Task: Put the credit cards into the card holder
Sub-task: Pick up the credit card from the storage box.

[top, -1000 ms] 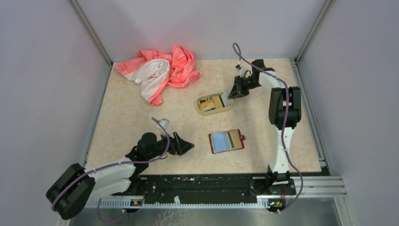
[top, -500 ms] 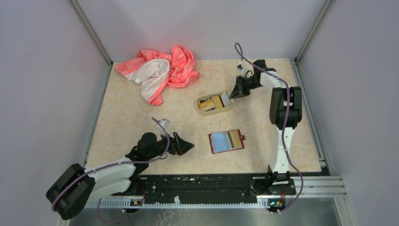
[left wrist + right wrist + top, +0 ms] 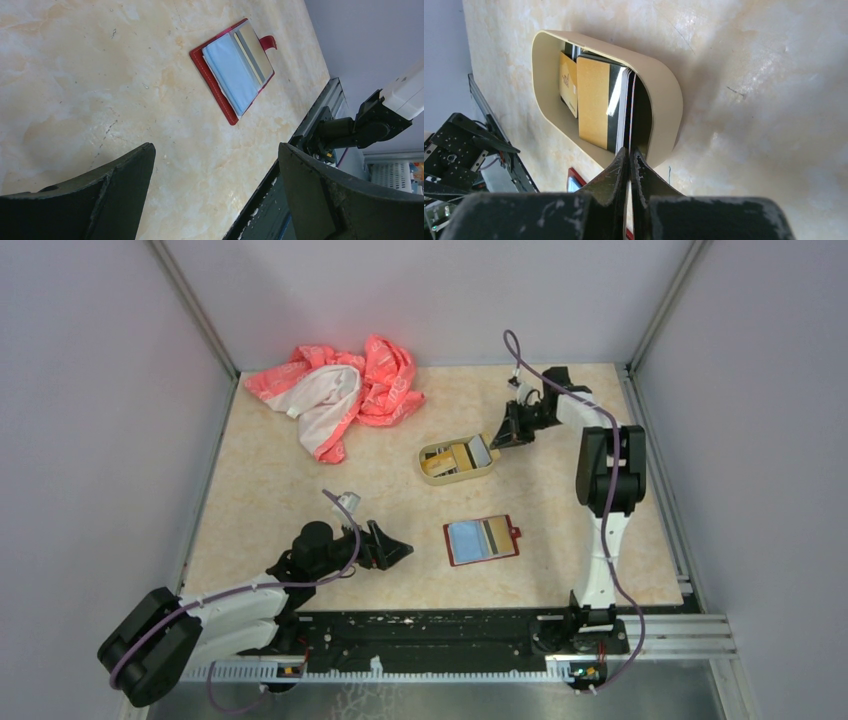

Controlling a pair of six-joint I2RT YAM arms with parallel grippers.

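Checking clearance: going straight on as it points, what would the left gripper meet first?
Probably the open card holder, lying ahead of the left gripper; it might touch the table sooner.

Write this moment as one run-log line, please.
right gripper: shut on card standing in tray | left gripper: open, facing wallet | wallet: lying open

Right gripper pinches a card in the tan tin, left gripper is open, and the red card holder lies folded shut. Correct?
No: the card holder lies open, pockets up, as the left wrist view shows. The right gripper does pinch a card in the tan tin, and the left gripper is open.
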